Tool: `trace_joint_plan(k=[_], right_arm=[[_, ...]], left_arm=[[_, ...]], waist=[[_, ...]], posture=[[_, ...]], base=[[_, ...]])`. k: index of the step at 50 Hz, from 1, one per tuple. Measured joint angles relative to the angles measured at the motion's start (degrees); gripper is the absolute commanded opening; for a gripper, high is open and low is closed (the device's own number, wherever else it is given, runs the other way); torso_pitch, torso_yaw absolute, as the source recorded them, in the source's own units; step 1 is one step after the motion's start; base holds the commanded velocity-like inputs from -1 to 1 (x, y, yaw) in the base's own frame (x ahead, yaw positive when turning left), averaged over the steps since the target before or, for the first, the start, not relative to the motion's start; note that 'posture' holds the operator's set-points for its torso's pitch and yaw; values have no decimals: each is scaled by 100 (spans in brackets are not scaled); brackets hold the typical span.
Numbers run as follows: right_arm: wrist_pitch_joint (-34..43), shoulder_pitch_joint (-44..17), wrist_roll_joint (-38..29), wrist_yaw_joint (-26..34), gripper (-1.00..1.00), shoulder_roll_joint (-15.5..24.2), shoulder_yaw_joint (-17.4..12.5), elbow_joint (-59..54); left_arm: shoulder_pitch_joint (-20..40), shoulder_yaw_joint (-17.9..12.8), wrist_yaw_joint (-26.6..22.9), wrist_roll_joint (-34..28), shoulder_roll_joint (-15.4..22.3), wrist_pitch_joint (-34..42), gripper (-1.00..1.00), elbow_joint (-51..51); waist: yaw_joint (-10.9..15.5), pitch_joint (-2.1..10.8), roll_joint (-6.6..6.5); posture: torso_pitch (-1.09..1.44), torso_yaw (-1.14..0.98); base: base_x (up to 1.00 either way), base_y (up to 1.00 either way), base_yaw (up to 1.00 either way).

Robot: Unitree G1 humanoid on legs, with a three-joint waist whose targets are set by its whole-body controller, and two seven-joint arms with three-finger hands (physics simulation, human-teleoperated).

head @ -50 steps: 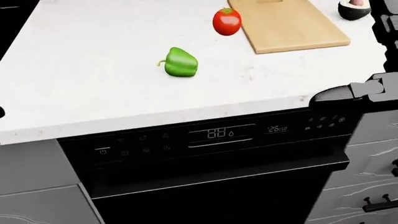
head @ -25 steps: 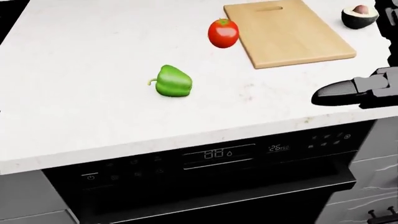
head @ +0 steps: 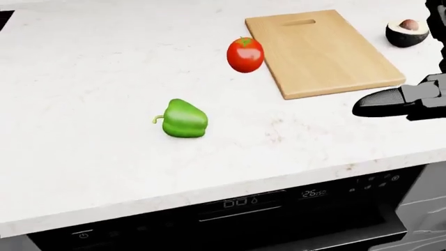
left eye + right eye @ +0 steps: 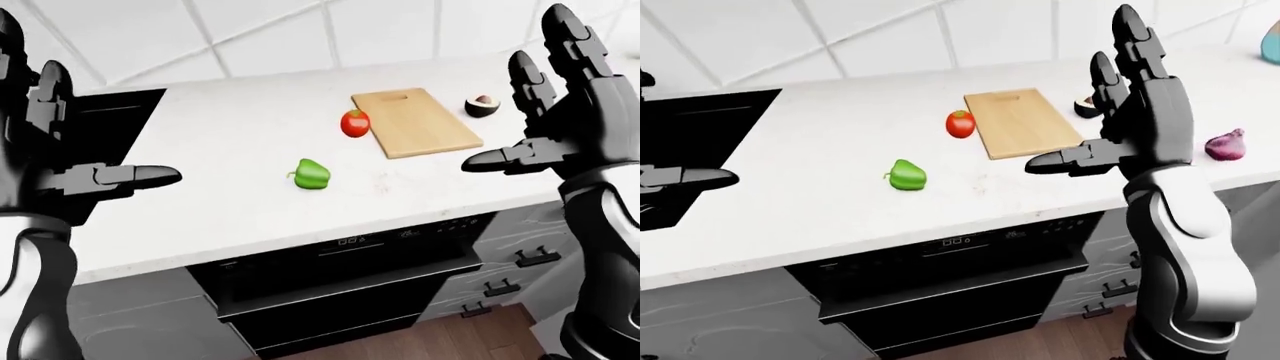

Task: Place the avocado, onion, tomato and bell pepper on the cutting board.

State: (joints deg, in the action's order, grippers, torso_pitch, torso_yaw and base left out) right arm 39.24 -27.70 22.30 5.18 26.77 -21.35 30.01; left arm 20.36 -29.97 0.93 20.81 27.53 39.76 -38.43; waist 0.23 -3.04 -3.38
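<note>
A wooden cutting board (image 3: 324, 49) lies bare on the white counter (image 3: 90, 78). A red tomato (image 3: 245, 54) stands just left of the board. A green bell pepper (image 3: 182, 119) lies lower left of the tomato. Half an avocado (image 3: 407, 32) rests right of the board. A purple onion (image 4: 1226, 145) shows at the right of the right-eye view. My right hand (image 4: 1118, 120) is raised, open, over the counter's right part, holding nothing. At the left edge my left hand (image 4: 70, 142) is held up, open and empty, far from the vegetables.
A black dishwasher (image 4: 345, 281) with a lit display sits under the counter. A dark sink or stove (image 4: 105, 116) fills the counter's left end. Grey drawers (image 4: 510, 262) are at the lower right. A tiled wall (image 4: 280, 34) runs behind the counter.
The camera has moved: the whole head view has slid downward and the counter fills more of it, with less of the dishwasher showing. The vegetables have not moved on the counter.
</note>
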Motion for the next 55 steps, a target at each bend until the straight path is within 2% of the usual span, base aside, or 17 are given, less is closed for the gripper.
trace_joint_plan(k=[2,5,10,12,14,16,20,22,23,25,29,31,33,35,42,49,55], right_arm=[[37,4,20,21,100,12,15,-19],[23,-39,9,5,100,40,-53,0],[-44,-83,9,-15,100,78,-93,68],[-38,-33,-3,-27,100,77,-141,14],[22,7,-24,-50,100,74,-164,-66],[69,-29,-30,-64,100,91,-152,-87],[15,-86,-5,-54,100,121,-153,15],[-18,-98,-3,-48,100,130,-149,20],[-30,-104,0,-46,100,101,-136,25],[-17,-45,22,-26,100,48,-46,2],[53,-93,48,-23,100,61,-20,-61],[40,-205,94,-100,100,102,-127,-72],[17,-269,144,-206,100,149,-185,-91],[22,-269,184,-315,100,187,-208,-142],[129,-460,239,-731,100,303,-136,-500],[5,-494,212,-844,100,368,-148,-677],[-31,-498,198,-768,100,450,-78,-668]], left_arm=[[-4,2,14,-6,5,54,100,41],[40,12,15,5,30,52,100,-14],[91,-1,20,27,54,20,100,-70],[54,89,8,49,-3,35,100,-67],[57,157,-21,84,7,78,100,-34],[80,134,-25,99,30,103,100,-22],[121,57,6,86,67,53,100,-71],[128,53,14,84,76,24,100,-83],[128,36,17,83,96,14,100,-74],[71,-8,35,70,70,25,100,-13],[82,-30,73,65,103,114,100,14],[121,-31,69,75,126,51,100,-68],[127,-28,64,89,137,17,100,-104],[64,10,62,110,62,45,100,-99],[96,24,49,139,119,122,100,-48],[137,-52,62,-134,233,-127,100,72],[220,-278,99,98,386,166,100,25]], waist=[[21,27,43],[20,39,212],[46,74,617],[-29,12,505],[-62,10,517],[-55,25,451],[-61,-11,191],[-84,20,-19],[-63,44,-44],[9,-13,20],[15,15,106],[37,-50,261],[81,-57,496],[56,-108,443],[0,-9,299],[-12,4,302],[-21,-12,316]], posture=[[0,0],[0,0],[0,0],[0,0],[0,0],[0,0],[0,0],[0,0],[0,0],[0,0],[0,0],[0,0],[0,0],[0,0],[0,0],[0,0],[0,0]], base=[[14,0,0],[14,0,0],[14,0,0],[14,0,0],[14,0,0],[14,0,0],[14,0,0],[14,0,0],[13,0,0],[14,0,0],[4,0,0],[0,0,0],[0,0,0],[0,0,0],[0,0,0],[0,0,0],[0,0,4]])
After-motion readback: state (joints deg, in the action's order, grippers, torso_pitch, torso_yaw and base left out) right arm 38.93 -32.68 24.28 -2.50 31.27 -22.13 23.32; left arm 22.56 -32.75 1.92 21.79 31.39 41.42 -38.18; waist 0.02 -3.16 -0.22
